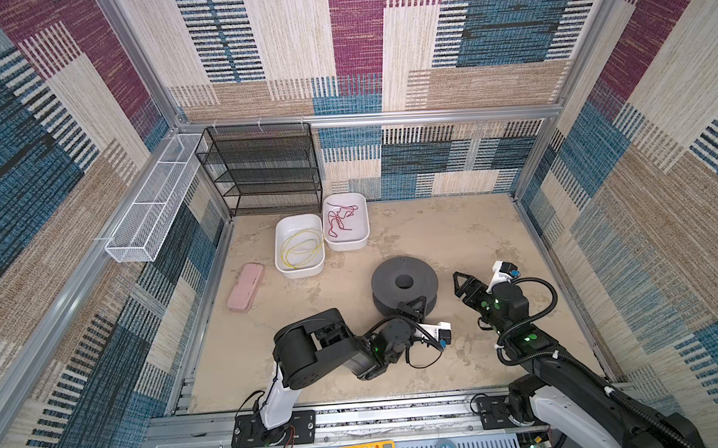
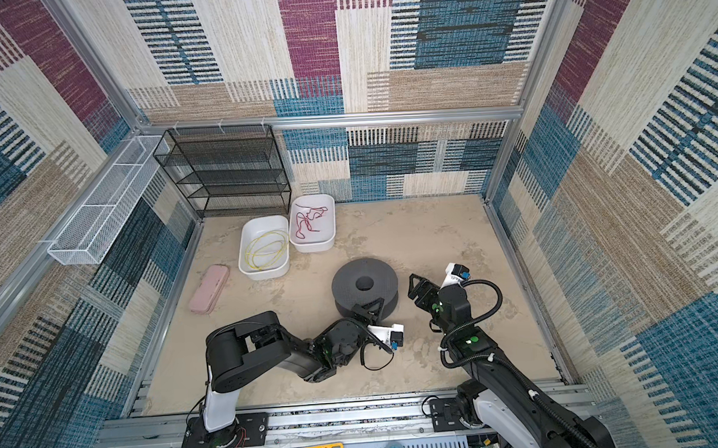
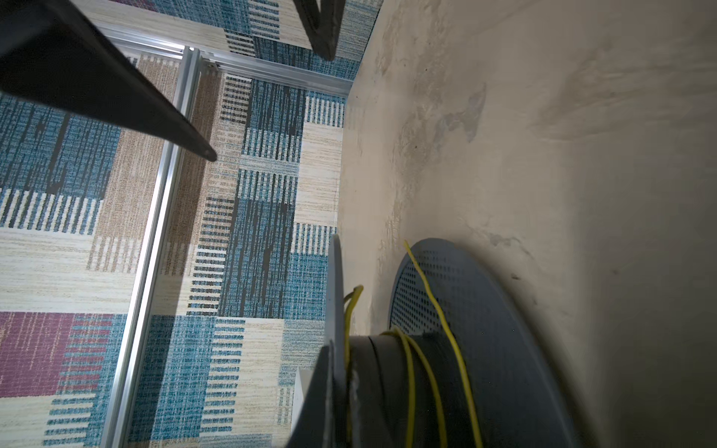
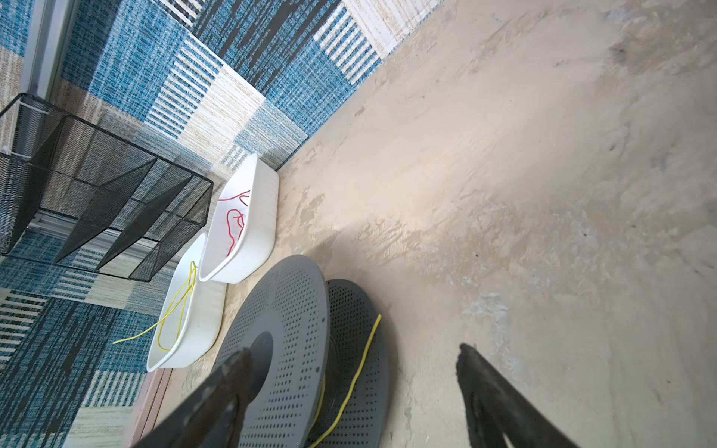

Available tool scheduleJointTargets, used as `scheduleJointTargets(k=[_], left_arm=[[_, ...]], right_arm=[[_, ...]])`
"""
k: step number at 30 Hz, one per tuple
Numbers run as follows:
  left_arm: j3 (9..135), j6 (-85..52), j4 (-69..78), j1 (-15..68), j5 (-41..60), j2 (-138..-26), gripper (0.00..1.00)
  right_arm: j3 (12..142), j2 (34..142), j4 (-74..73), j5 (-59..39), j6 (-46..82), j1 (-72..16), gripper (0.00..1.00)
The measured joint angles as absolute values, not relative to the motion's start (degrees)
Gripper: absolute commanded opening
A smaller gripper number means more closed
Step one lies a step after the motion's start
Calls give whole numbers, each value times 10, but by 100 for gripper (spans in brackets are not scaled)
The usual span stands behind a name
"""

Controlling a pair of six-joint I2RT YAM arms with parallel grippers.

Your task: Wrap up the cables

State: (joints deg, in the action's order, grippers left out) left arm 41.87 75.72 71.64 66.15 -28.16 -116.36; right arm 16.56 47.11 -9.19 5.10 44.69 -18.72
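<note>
Starting at the worktop's far left corner, we see loose yellow cables (image 1: 301,249) coiled in a white tub (image 1: 285,232), with a red cord (image 1: 340,218) in the tub beside it. Mid-worktop, some yellow turns already sit on the grey spool (image 1: 403,283). Our left gripper (image 1: 416,306), at the spool's near rim, looks closed; whether it pinches anything we cannot tell. Our right gripper (image 1: 461,285) has its jaws apart, empty. We judge winding underway; next we need the spool's loose yellow end wound on. No readable writing.

A lab test cell: aluminium frame (image 1: 369,118), carpet-tiled walls (image 1: 657,137).
</note>
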Motion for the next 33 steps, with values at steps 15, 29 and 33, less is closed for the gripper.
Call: scheduleJointTargets(k=[15, 29, 33], left_arm=[[389, 629, 468, 684, -253, -983, 99], [458, 387, 103, 688, -237, -727, 99], [474, 300, 50, 688, -291, -720, 99]], right_arm=[[211, 495, -87, 25, 419, -176, 87], [310, 498, -36, 19, 358, -173, 100], [366, 506, -22, 14, 340, -173, 99]])
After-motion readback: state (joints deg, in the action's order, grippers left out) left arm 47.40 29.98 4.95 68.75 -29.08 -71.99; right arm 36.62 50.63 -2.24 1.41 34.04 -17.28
